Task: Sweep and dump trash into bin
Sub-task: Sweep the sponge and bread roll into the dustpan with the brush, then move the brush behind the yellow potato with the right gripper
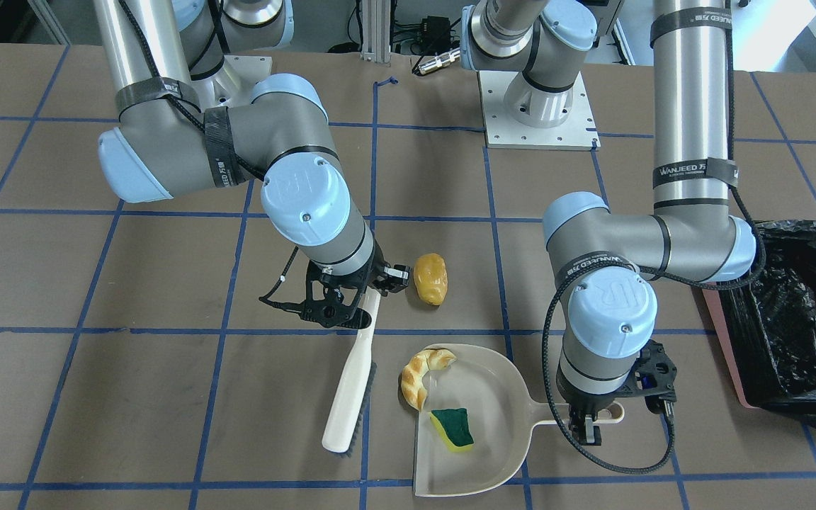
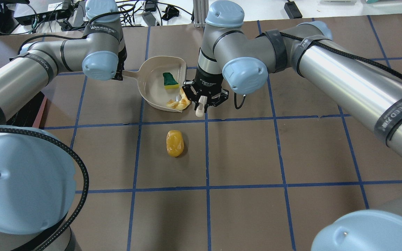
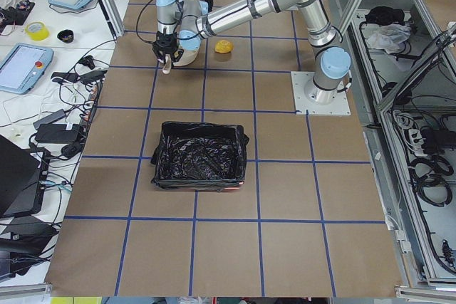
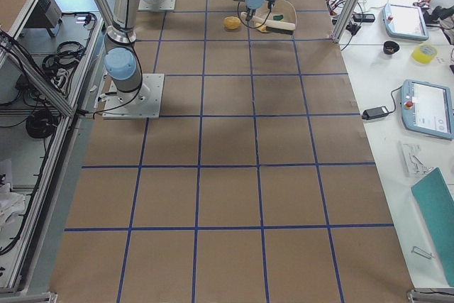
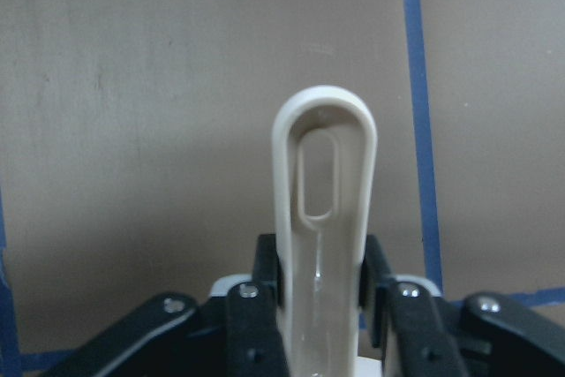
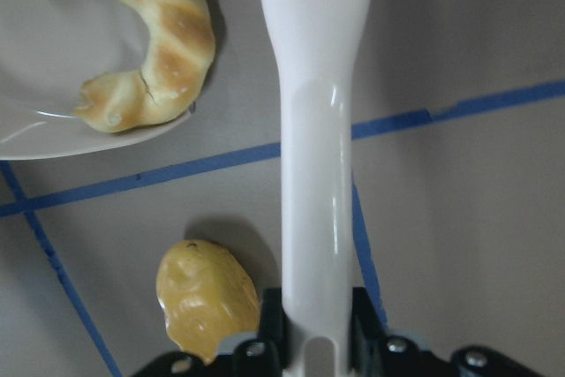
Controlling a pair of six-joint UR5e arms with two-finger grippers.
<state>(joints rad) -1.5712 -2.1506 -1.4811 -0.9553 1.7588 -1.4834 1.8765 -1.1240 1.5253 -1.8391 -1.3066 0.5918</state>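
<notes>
The left jaws are clenched on the dustpan [image 1: 482, 397] handle [image 5: 322, 218], holding the pan tilted with its handle raised off the tabletop [image 1: 167, 283], probably so that pieces pushed at its open edge slide in and do not shove it away. The right jaws grip the brush [image 1: 348, 386] by its handle end, with the head slanting down just outside that open edge, placed to push toward the pan. The sponge [image 1: 452, 429] already lies inside. The croissant [image 1: 422, 375] sits across the lip at one corner, only partly in, and I judge it needs one more nudge. The potato [image 1: 431, 279] is loose on the tabletop just beside the right jaws, to the side of the pan's mouth and not in front of it, so it likely has to be steered round. The bin [image 1: 797, 312] stands well apart on the robot's left, with the left arm's elbow between it and the pan.
</notes>
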